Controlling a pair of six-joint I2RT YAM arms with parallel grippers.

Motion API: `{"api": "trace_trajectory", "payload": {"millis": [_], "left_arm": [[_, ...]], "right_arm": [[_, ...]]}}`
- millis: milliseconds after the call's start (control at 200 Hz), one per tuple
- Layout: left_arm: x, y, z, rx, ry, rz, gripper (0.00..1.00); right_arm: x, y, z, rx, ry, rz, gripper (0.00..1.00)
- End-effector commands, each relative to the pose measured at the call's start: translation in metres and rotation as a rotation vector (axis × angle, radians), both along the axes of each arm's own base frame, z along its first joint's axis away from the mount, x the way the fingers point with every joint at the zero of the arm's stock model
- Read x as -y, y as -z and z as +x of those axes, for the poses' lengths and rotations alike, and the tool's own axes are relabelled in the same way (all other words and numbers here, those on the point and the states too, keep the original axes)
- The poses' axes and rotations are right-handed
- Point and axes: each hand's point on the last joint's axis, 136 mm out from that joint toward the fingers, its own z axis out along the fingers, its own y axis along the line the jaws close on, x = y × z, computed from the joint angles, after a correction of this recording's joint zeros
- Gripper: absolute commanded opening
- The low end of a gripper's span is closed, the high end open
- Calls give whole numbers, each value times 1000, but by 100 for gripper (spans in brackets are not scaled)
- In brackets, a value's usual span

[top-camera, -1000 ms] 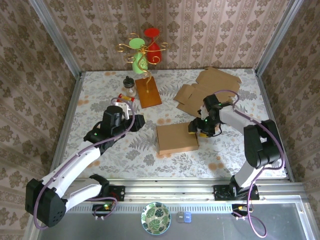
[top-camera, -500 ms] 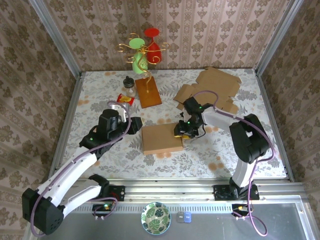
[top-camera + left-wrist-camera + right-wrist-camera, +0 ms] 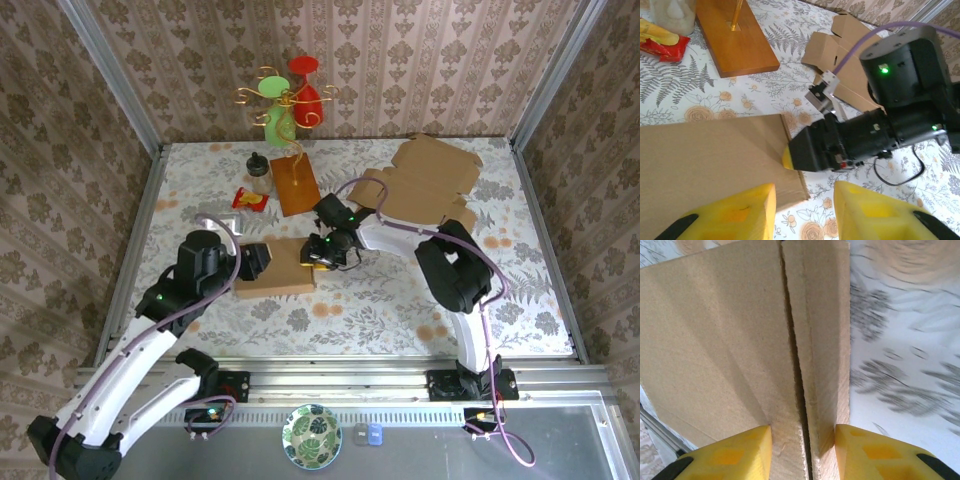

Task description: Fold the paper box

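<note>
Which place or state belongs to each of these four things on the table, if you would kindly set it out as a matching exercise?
Things:
1. cardboard box
2. flat cardboard
3. wooden board
4. red packet

Places or states:
A. beside the small bottle, left of the board
B. lying unfolded at the far right
C. pinched at an edge by the right fingers
D. base of the wire stand

Pairs: 1-C, 2-B, 3-D, 4-A
</note>
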Motion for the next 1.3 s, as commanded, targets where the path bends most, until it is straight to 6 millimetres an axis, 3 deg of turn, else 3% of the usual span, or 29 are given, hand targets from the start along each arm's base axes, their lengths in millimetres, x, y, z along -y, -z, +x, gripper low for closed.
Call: {"api": "trace_trajectory", "payload": {"millis": [0,190,255,300,380,450,575,715,850,975,1100,1190,1295], "left_arm": [[-10,-15,-6,42,2,35,38],[-15,-24,-14,78,19,54,43],[-17,-25,-15,81,16,58,49],[-17,-23,-16,84,13,52,59],[-24,-9,-12,55,-57,15,79],[-27,-3,-8,50,-99,-56,91],[-26,5,-1,15,-133,-100,100],[-15,10,16,-19,-135,-109,100],[4,17,41,-16,-141,-93,100],[35,29,68,-33,-111,-30,100],[76,45,88,-67,-51,93,91],[93,66,100,-177,-89,46,85],[116,84,115,-253,-118,-70,75]], "right_arm": [[-25,8,7,-15,43,8,39],[-64,17,10,-23,41,31,39],[-73,18,12,-19,39,36,39],[-77,17,13,-15,38,40,40],[-79,15,14,-3,29,31,41],[-76,9,13,19,9,9,44],[-60,-12,14,67,8,-10,46],[-17,-43,19,134,77,-7,47],[47,-57,32,155,198,1,47],[115,-56,44,138,347,-12,48],[178,-51,64,94,532,-4,49],[212,-46,85,75,662,23,50],[233,-33,111,36,767,70,50]]}}
